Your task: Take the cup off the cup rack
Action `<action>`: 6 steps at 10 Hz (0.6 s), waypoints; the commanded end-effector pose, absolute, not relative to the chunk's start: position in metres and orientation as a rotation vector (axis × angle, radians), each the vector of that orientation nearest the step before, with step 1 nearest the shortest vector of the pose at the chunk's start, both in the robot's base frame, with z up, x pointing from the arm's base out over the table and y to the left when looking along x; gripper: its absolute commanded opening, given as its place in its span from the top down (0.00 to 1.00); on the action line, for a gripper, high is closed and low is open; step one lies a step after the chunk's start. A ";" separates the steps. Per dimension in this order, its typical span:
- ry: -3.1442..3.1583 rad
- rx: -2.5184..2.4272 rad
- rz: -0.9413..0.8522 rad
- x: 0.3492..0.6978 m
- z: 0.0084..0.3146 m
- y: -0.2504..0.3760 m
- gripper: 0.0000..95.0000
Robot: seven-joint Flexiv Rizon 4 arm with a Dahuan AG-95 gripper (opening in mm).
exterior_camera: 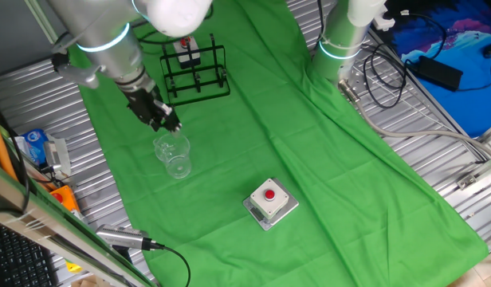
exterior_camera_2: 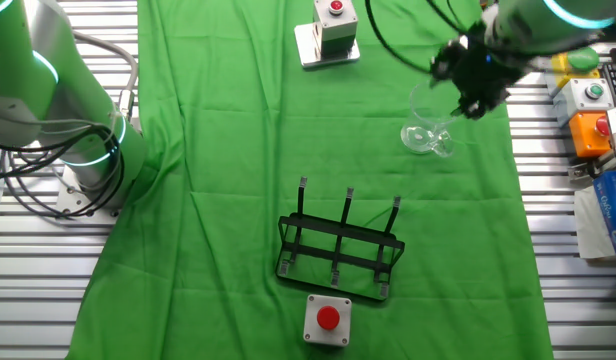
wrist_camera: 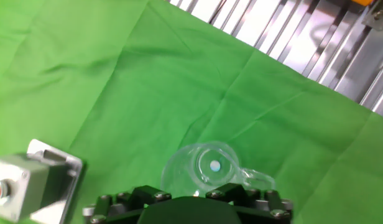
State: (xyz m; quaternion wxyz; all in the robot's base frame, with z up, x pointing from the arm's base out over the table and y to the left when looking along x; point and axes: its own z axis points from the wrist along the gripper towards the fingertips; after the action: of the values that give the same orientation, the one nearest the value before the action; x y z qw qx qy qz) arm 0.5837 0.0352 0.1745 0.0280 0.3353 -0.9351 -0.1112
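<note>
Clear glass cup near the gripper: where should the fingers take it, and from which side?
Probably by the rim wall, coming from above. The small clear glass cup is off the black wire-frame cup rack, on the green cloth, with its wide mouth towards the gripper in the hand view. A small handle sticks out on one side; keep the fingers clear of it.

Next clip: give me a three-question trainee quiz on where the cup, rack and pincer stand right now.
1. True or false: the cup hangs on a peg of the cup rack.
2. Which is nearest the pincer? A) cup rack B) cup C) red-button box
3. Fill in: the cup rack's pegs hold ___ cups.

Key: 1 false, it is off the rack, over the green cloth at the pincer; 2 B; 3 no.
</note>
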 end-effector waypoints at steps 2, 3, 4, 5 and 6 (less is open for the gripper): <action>-2.862 1.094 -0.334 0.586 0.170 0.018 1.00; -2.862 1.092 -0.328 0.586 0.170 0.017 1.00; -2.864 1.087 -0.324 0.585 0.171 0.017 1.00; -2.865 1.082 -0.316 0.585 0.171 0.017 1.00; -2.870 1.069 -0.319 0.585 0.170 0.018 1.00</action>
State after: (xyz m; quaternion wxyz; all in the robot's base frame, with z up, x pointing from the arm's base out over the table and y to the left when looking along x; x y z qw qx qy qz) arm 0.5834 0.0198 0.1705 0.0320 0.3449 -0.9324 -0.1028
